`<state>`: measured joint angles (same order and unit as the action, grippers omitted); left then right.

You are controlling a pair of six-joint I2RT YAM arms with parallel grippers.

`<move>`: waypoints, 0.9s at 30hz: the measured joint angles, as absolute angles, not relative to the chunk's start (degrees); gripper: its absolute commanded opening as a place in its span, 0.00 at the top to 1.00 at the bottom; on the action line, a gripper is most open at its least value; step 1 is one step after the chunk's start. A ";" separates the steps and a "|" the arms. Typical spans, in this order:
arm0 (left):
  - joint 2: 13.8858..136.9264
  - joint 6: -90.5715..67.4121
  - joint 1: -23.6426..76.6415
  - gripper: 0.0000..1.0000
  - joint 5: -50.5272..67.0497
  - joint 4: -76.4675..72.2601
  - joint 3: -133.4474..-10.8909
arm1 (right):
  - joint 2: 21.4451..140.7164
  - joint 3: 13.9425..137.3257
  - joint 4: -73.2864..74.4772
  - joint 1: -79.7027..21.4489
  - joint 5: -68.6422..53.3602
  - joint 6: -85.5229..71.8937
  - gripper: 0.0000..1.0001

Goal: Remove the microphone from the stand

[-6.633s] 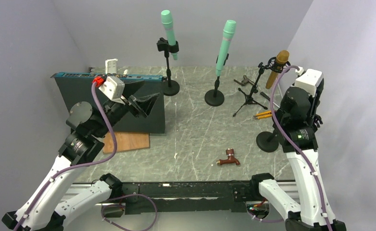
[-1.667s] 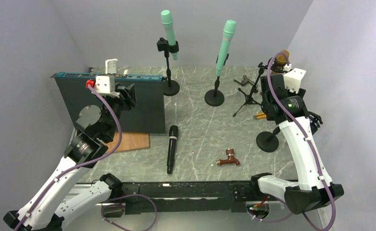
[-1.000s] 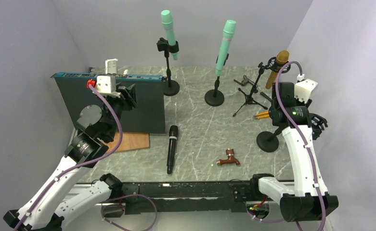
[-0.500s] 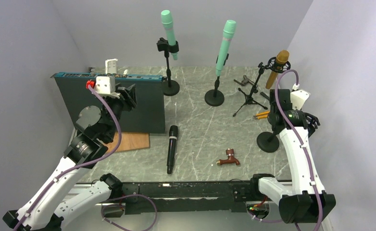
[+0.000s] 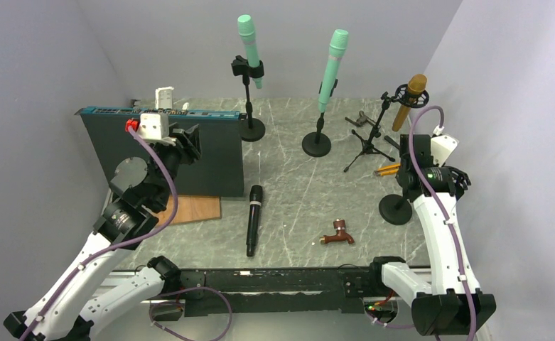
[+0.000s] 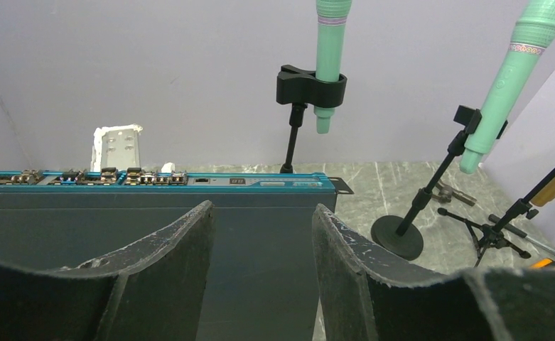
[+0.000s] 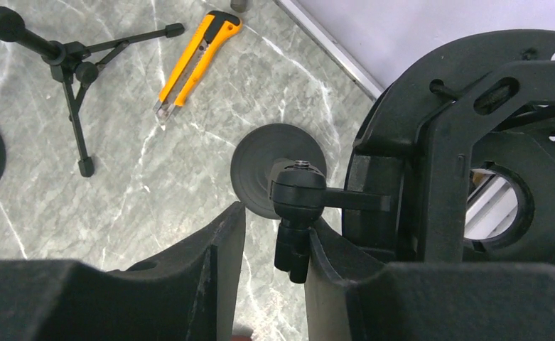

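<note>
Grey-veined marble tabletop [image 5: 288, 177], enclosed by plain pale walls, carries all items. The black handheld microphone [image 5: 253, 220] lies flat near the front centre, well apart from the black round-base stand [image 5: 395, 210] at the right side. It was absent from the tabletop several seconds ago and has not moved in the last two. The stand's ring mount [image 7: 438, 156] appears empty, so removal is judged complete. The right hand [image 7: 274, 227] straddles the stand's pivot joint with its fingers partly apart; whether they press on it cannot be told. Within the last two seconds this arm has shifted a little and settled over the round-base stand. The left hand [image 6: 262, 209] is open and empty, facing the dark rack unit with the teal top edge [image 5: 189, 153]. Clearance: the round-base stand sits close to the right wall and near the orange utility knife [image 7: 197, 62]. Bare marble lies to its left, interrupted only by the brown tap fitting [image 5: 338, 233].
</note>
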<state>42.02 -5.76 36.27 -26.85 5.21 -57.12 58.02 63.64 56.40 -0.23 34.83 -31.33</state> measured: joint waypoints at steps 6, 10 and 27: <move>41.69 -5.80 36.40 0.43 -26.83 5.21 -57.12 | 55.59 60.66 53.43 0.58 33.67 -32.71 0.63; 41.32 -5.80 36.56 0.43 -26.85 5.19 -57.12 | 54.70 56.82 51.18 2.11 30.81 -34.17 0.64; 40.60 -5.80 36.91 0.44 -26.85 5.19 -57.12 | 55.86 50.65 51.11 4.10 21.87 -37.98 0.35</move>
<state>40.60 -5.80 36.91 -26.85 5.19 -57.12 55.86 50.65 51.11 4.10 21.87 -37.98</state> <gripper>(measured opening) 0.567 0.461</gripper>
